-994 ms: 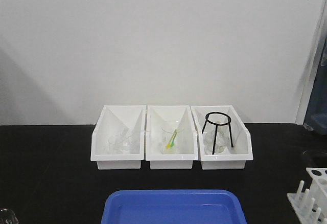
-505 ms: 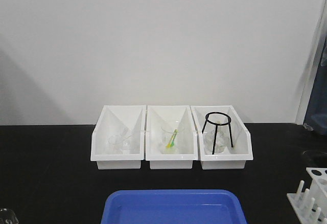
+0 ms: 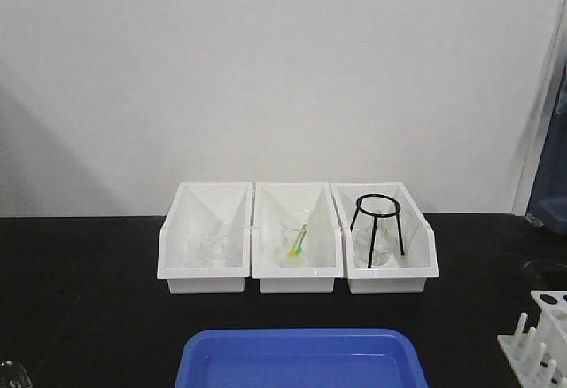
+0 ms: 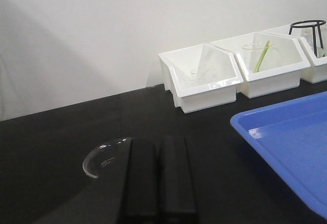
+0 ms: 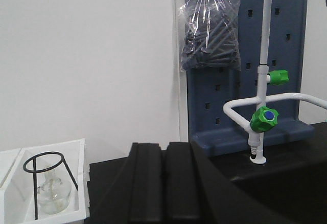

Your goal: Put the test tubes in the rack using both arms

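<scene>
The white rack (image 3: 542, 339) with holes and upright pegs stands at the front right edge of the front view, partly cut off. No test tube shows clearly in any view. A clear glass rim (image 4: 100, 158), the beaker, lies just left of my left gripper (image 4: 159, 143); it also shows as a bit of glass at the front left corner (image 3: 11, 374). My left gripper is shut and empty, low over the black table. My right gripper (image 5: 164, 148) is shut and empty, pointing at the back wall. Neither gripper shows in the front view.
Three white bins (image 3: 297, 277) stand in a row at the back, holding glassware, a yellow-green stick (image 3: 299, 241) and a black tripod (image 3: 377, 220). A blue tray (image 3: 301, 359) lies front centre. A white tap with green knobs (image 5: 263, 117) and a blue pegboard stand at the right.
</scene>
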`<state>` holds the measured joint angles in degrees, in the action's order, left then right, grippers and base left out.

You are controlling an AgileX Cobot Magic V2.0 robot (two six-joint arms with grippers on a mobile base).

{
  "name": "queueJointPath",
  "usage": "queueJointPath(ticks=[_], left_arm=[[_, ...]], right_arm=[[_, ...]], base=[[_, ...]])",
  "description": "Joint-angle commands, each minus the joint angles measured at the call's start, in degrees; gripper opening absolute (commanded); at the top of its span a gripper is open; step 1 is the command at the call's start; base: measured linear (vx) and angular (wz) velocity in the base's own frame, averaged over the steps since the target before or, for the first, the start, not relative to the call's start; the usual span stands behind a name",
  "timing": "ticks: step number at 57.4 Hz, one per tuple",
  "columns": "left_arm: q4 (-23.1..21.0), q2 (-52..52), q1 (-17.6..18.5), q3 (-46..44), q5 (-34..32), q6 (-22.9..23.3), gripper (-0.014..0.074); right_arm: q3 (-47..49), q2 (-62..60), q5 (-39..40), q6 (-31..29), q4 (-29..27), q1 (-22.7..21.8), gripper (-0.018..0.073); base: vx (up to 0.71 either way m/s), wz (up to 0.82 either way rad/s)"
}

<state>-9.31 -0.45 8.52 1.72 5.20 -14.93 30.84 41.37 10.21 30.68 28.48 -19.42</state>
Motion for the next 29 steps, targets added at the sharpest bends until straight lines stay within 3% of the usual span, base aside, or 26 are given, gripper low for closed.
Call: queueJointPath(ticks=[1, 29], left_arm=[[-0.3, -1.2, -0.1, 1.6, -4.3, 0.1, -0.0020], [-0.3, -1.2, -0.1, 1.5, -4.3, 0.1, -0.0020]], right_arm=[[1.6, -0.2, 4.0, -0.1, 0.1, -0.1, -0.0007], [0.8, -0.7, 4.0, -1.8, -0.2, -0.1, -0.0007]], base=[[0.00, 0.00], [0.00, 0.00]])
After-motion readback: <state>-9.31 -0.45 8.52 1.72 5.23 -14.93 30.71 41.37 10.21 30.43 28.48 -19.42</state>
